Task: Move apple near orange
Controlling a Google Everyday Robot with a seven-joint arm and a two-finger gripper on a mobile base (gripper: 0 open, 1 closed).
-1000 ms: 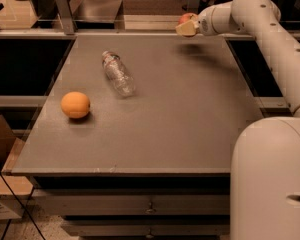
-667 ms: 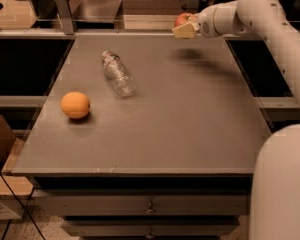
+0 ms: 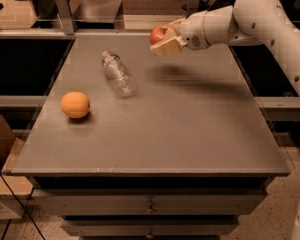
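My gripper (image 3: 165, 38) is held above the far middle of the grey table (image 3: 190, 129), shut on the red apple (image 3: 159, 33), which shows between the pale fingers (image 3: 168, 45). The apple is lifted clear of the tabletop and casts a shadow below it. The orange (image 3: 75, 104) sits on the table near the left edge, well to the left of and nearer the camera than the apple.
A clear plastic bottle (image 3: 118, 73) lies on its side between the gripper and the orange. My white arm (image 3: 260, 14) reaches in from the right. Metal railings and shelving (image 3: 90, 9) stand behind the table. A cardboard box (image 3: 0, 149) sits at the lower left.
My gripper has carried the apple to the left, from the table's far right corner toward the far middle. The orange and the bottle have not moved.
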